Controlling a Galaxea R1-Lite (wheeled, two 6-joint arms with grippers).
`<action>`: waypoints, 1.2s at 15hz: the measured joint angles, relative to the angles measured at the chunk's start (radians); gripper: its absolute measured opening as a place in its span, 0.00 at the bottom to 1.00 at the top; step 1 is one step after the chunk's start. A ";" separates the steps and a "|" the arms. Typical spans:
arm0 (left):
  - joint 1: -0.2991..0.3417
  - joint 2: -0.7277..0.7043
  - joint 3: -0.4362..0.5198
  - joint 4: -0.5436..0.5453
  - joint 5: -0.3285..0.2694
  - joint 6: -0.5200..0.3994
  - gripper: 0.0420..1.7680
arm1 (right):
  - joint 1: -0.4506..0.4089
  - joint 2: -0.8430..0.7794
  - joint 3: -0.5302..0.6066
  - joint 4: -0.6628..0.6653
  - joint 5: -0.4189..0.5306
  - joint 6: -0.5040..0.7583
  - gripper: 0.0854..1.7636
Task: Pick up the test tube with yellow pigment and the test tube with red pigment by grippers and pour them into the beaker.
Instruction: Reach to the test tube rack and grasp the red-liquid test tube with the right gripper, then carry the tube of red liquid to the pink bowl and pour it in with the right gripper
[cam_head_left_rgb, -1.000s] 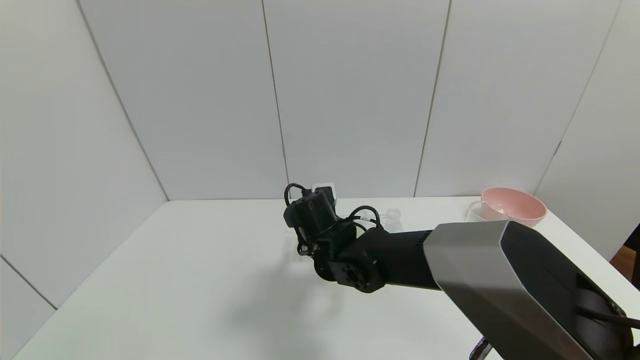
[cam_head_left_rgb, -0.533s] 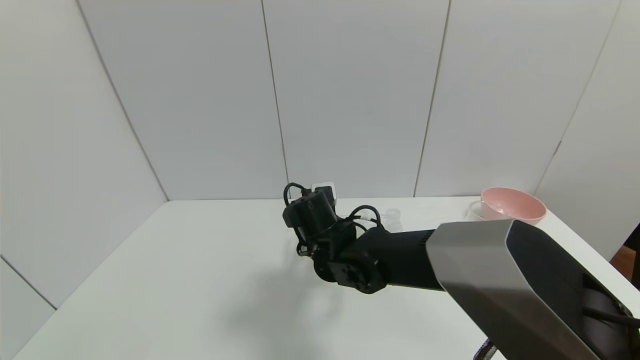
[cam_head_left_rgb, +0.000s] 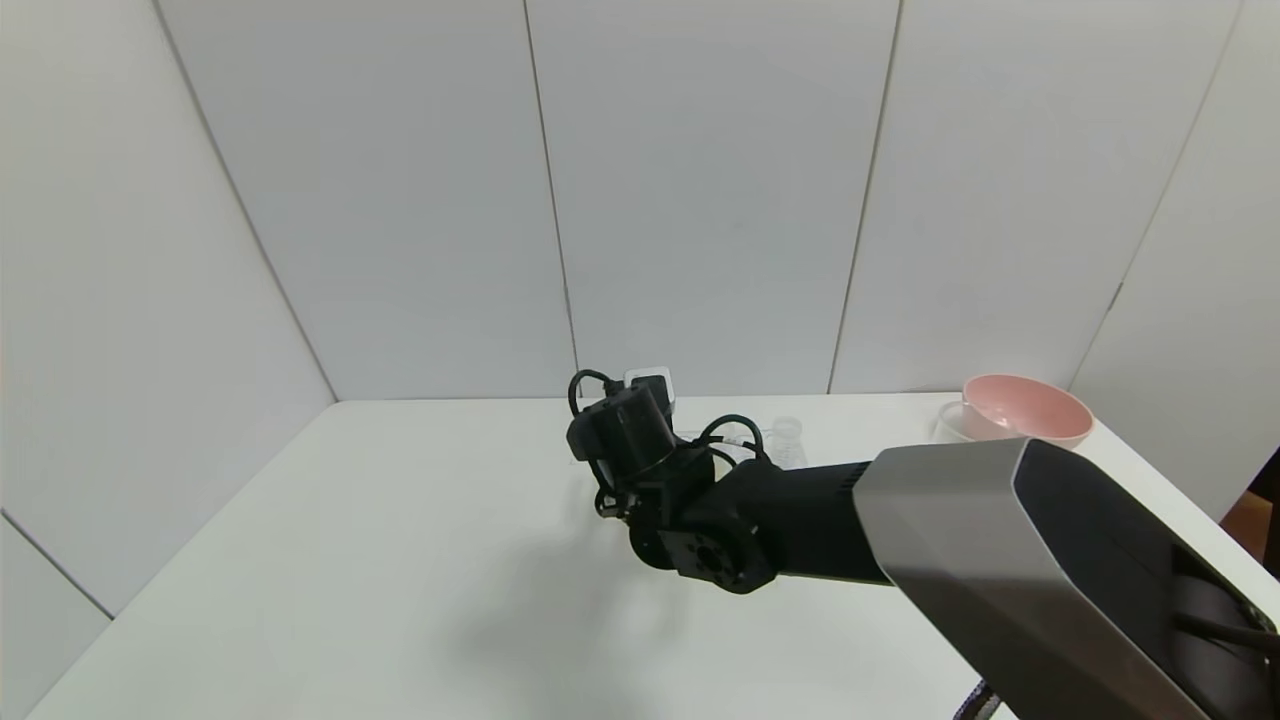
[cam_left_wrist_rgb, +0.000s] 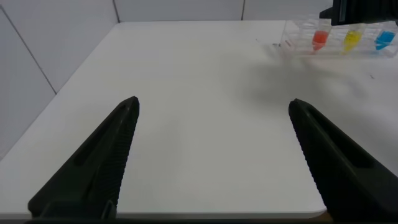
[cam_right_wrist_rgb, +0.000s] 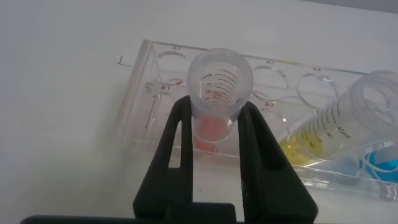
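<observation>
Right gripper (cam_right_wrist_rgb: 214, 134) jaws clamped tight on clear graduated test tube with red pigment (cam_right_wrist_rgb: 217, 99), upright in clear plastic rack (cam_right_wrist_rgb: 146, 106) near table's far edge. Yellow-liquid tube (cam_right_wrist_rgb: 323, 140) leans beside it. Left gripper (cam_left_wrist_rgb: 211, 155) wide open, empty, hovering well apart.

The right gripper (cam_right_wrist_rgb: 215, 124) clamps the test tube with red pigment (cam_right_wrist_rgb: 217, 93) in the rack (cam_right_wrist_rgb: 146, 93).

I seem to work in a lab: white panel walls (cam_head_left_rgb: 700, 200), white table (cam_head_left_rgb: 400, 560), clear labelled tube rack (cam_right_wrist_rgb: 155, 93).
</observation>
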 joint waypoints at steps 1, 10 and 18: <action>0.000 0.000 0.000 0.000 0.000 0.000 0.97 | 0.000 0.000 0.003 -0.003 0.000 -0.001 0.24; 0.000 0.000 0.000 0.000 0.000 0.000 0.97 | 0.008 -0.106 0.005 0.013 0.007 -0.069 0.24; 0.000 0.000 0.000 0.000 0.000 0.000 0.97 | 0.034 -0.213 0.070 0.009 0.009 -0.103 0.24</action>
